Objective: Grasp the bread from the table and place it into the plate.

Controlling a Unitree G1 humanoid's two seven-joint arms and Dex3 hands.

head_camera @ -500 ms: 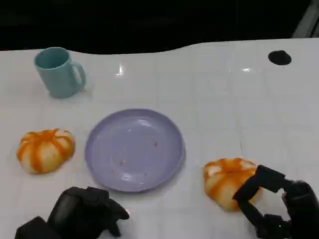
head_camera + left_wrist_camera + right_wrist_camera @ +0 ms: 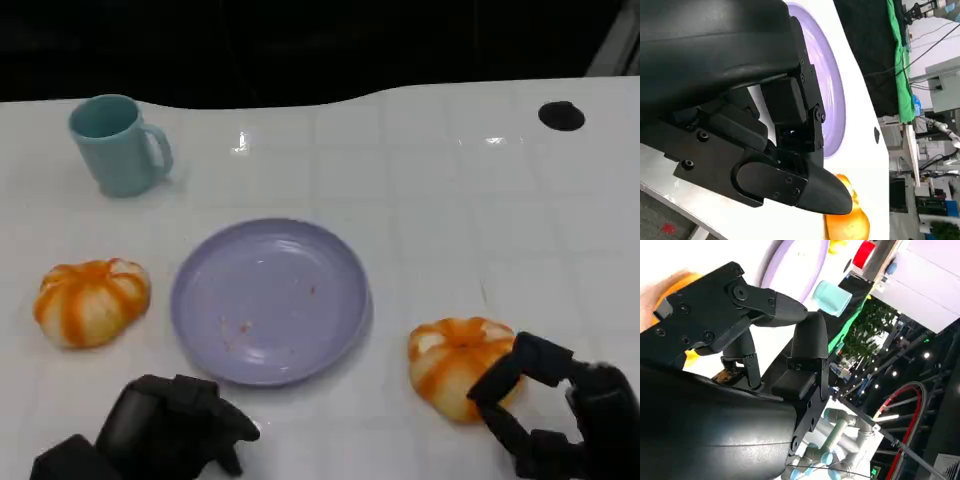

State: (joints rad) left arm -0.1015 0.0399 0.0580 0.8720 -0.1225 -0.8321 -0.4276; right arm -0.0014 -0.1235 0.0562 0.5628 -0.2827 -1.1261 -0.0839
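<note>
One orange-and-white bread [image 2: 455,365] lies on the white table to the right of the purple plate [image 2: 268,300], and a second bread [image 2: 90,300] lies to the plate's left. My right hand [image 2: 560,415] is at the near right of the right bread. Its fingers [image 2: 515,375] are closed above the bread's near right side, without touching it. The right wrist view shows the same bread [image 2: 677,280] beyond the fingers [image 2: 765,300]. My left hand [image 2: 170,430] rests on the table in front of the plate, fingers curled in and holding nothing.
A teal mug [image 2: 118,145] stands at the far left. A small black round mark [image 2: 561,115] sits at the far right near the table's back edge. The plate holds only a few crumbs. Bare white table lies between plate and mug.
</note>
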